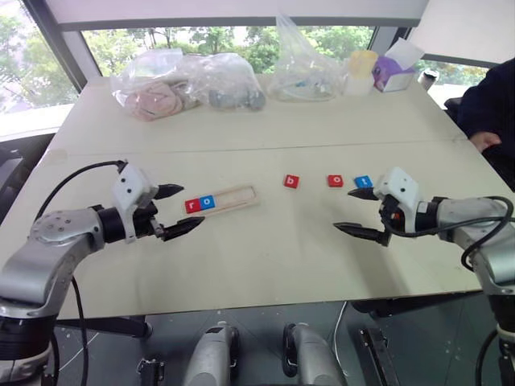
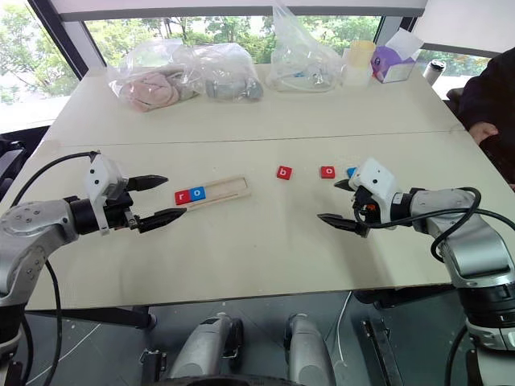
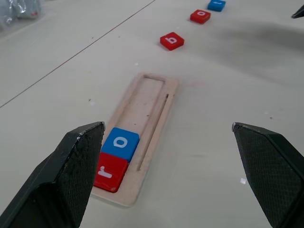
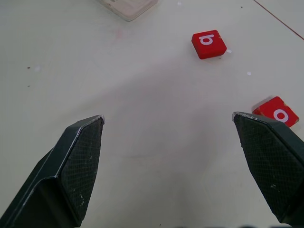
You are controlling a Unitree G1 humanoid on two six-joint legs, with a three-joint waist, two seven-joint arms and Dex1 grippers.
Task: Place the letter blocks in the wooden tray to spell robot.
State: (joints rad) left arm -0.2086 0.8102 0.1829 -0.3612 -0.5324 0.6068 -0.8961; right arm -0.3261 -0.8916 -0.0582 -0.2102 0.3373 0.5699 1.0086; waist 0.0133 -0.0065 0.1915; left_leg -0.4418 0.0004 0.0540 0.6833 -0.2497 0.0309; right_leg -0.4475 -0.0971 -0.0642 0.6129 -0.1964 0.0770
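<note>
Both my grippers hang empty over the table, left gripper [image 1: 175, 211] and right gripper [image 1: 359, 212] each spread wide. Red r [image 3: 110, 172] and blue o [image 3: 121, 143] sit in the wooden tray [image 1: 240, 198]; red b [image 1: 291, 181], red o [image 1: 335, 181] and blue t [image 1: 363, 182] lie loose, well apart. Tiles look light, stiff, slick (probably skittish); I'd pinch opposite edges.

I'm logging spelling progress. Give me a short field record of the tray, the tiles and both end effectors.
tray: wooden tray, red r and blue o at its left end, rest unfilled
loose tiles: red b, red o, blue t, on table
left end effector: open, holding nothing
right end effector: open, holding nothing
</note>
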